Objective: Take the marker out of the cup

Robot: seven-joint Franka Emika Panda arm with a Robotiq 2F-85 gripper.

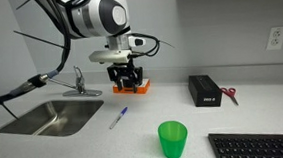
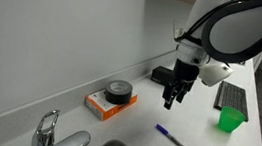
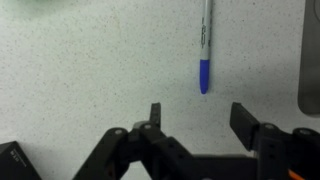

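Note:
The marker (image 1: 119, 117), thin and blue with a paler section, lies flat on the white counter, outside the cup. It also shows in an exterior view (image 2: 172, 139) and in the wrist view (image 3: 205, 50). The green translucent cup (image 1: 172, 139) stands upright near the front of the counter and looks empty; it also shows in an exterior view (image 2: 230, 118). My gripper (image 1: 128, 83) hangs above the counter, open and empty, apart from marker and cup. It also shows in an exterior view (image 2: 172, 96). In the wrist view the open jaws (image 3: 200, 120) sit below the marker's blue cap.
A sink (image 1: 52, 117) with a faucet (image 1: 79, 81) lies beside the marker. An orange block with a black tape roll (image 2: 112, 98) sits behind the gripper. A black box (image 1: 203, 90), red-handled scissors (image 1: 230, 96) and a keyboard (image 1: 256, 146) lie further along.

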